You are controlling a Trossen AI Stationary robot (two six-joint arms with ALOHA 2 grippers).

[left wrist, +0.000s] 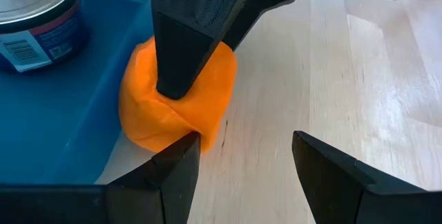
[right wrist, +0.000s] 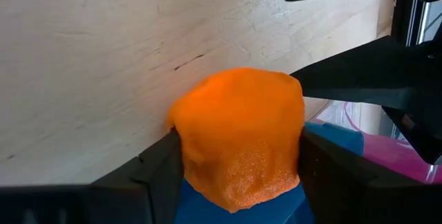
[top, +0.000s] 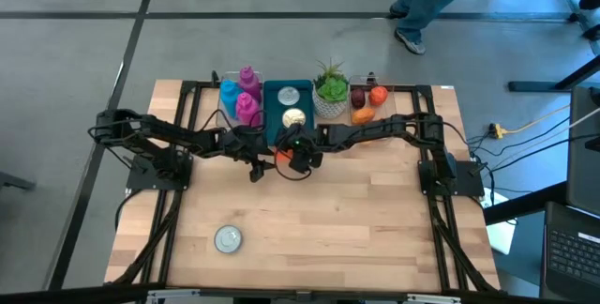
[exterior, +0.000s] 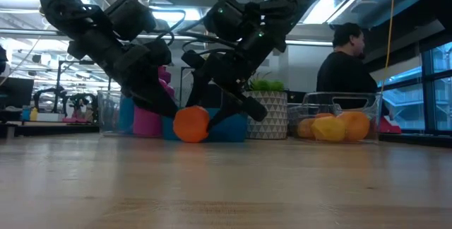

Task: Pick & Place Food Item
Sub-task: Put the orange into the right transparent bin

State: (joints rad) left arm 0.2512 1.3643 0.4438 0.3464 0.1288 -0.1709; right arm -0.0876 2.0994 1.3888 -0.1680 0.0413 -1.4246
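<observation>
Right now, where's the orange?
In the high view the orange sits at table centre, against the blue tray's front edge, between the right gripper's fingers; the left gripper waits open just beside it.

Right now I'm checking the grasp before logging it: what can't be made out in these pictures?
- High view: the orange food item is mostly covered by the right gripper.
- Left wrist view: the can is cut off by the edge, its label unreadable.
- Low view: the fruits in the clear container blur together.
</observation>
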